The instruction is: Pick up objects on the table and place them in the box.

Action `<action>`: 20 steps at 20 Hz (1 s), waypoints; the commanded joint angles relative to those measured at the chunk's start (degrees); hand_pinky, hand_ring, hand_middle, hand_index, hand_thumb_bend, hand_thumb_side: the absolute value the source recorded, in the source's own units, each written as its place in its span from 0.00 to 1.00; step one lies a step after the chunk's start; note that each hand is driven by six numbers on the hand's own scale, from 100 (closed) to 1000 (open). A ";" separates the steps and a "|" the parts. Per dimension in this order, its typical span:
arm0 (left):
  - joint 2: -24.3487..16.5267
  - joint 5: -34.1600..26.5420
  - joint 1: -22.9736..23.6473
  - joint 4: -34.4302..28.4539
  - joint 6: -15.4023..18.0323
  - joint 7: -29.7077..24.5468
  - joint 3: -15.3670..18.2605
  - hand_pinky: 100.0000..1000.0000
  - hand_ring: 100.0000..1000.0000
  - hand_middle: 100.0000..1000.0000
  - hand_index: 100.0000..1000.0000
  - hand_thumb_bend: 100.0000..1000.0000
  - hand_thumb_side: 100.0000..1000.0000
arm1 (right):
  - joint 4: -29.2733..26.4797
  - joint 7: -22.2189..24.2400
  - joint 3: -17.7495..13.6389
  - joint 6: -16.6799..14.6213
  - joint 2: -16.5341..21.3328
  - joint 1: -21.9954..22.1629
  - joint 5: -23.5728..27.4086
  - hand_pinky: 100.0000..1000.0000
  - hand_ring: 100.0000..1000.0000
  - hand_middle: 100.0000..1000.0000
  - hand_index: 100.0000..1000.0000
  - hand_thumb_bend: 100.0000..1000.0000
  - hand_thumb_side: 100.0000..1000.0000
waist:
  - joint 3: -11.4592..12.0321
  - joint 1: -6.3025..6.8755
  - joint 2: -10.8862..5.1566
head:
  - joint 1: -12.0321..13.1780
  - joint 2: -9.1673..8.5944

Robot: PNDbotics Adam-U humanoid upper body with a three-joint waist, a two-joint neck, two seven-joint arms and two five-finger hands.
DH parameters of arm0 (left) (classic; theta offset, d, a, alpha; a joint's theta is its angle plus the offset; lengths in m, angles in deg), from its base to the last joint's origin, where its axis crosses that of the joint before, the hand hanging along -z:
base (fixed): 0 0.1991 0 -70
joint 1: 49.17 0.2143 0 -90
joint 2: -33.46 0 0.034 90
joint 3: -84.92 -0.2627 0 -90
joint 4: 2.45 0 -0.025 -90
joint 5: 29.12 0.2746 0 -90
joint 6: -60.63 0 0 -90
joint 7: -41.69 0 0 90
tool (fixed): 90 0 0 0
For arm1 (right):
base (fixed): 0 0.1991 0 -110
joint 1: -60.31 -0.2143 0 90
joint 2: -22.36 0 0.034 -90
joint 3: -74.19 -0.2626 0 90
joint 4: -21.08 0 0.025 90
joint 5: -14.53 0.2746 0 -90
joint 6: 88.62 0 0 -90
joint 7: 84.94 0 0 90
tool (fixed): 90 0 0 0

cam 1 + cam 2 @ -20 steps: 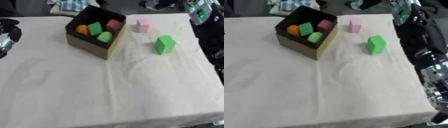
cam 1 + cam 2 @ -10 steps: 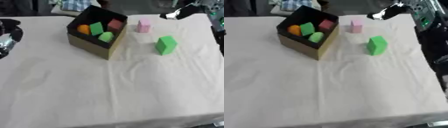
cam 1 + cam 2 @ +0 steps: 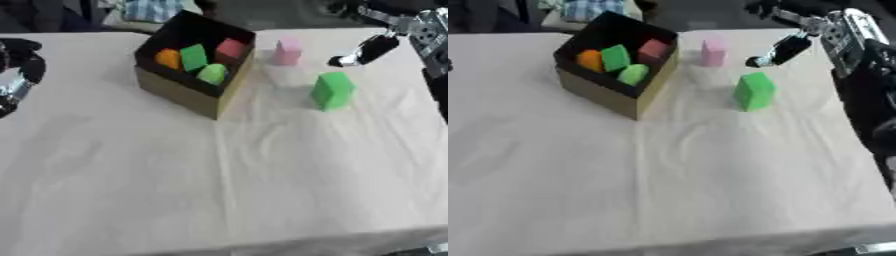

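Observation:
A cardboard box (image 3: 178, 93) with a dark inside stands at the back left of centre. It holds an orange piece (image 3: 167, 58), a green block (image 3: 193, 56), a red block (image 3: 230, 49) and a light green piece (image 3: 211, 74). On the cloth, a pink block (image 3: 287, 51) stands just right of the box and a bigger green block (image 3: 332, 90) stands nearer and further right. My right hand (image 3: 368, 49) reaches in from the upper right, fingers extended and holding nothing, above and right of the green block. My left hand (image 3: 19, 75) shows at the left edge.
A cream cloth (image 3: 227, 180) with soft wrinkles covers the table. My right arm (image 3: 859, 60) runs down the right edge. Dark clutter and a checked cloth (image 3: 150, 10) lie beyond the far edge.
My right hand has come in from the upper right and moved down toward the space between the pink and green blocks. The blocks and box have stayed put.

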 commanded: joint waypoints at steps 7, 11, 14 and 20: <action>-1.66 -0.11 -0.47 -0.50 0.04 -0.20 0.60 0.81 0.63 0.56 0.76 0.30 0.65 | 3.09 0.32 0.20 -1.03 0.76 -0.55 -6.92 0.80 0.86 0.90 1.00 0.49 0.29 | 0.11 -0.62 -0.37 | 0.13 0.28; -1.62 -0.11 -0.42 -0.45 0.04 -0.24 0.63 0.81 0.63 0.56 0.76 0.30 0.65 | 4.65 -0.07 -0.15 -0.96 0.42 -0.37 -8.69 0.80 0.86 0.90 1.00 0.49 0.29 | 0.09 -0.49 -0.34 | 0.12 0.28; -1.57 -0.14 -0.40 -0.42 0.06 -0.37 0.62 0.81 0.64 0.56 0.76 0.29 0.65 | 5.51 -0.32 -0.30 -0.87 0.22 -0.27 -9.80 0.80 0.86 0.90 1.00 0.50 0.29 | 0.04 -0.40 -0.32 | 0.09 0.28; -1.45 -0.22 -0.39 -0.37 0.12 -0.60 0.60 0.81 0.64 0.56 0.76 0.29 0.65 | 7.21 -0.47 -0.52 -0.68 -0.39 -0.03 -12.11 0.80 0.86 0.90 1.00 0.50 0.29 | 0.02 -0.12 -0.29 | 0.02 0.28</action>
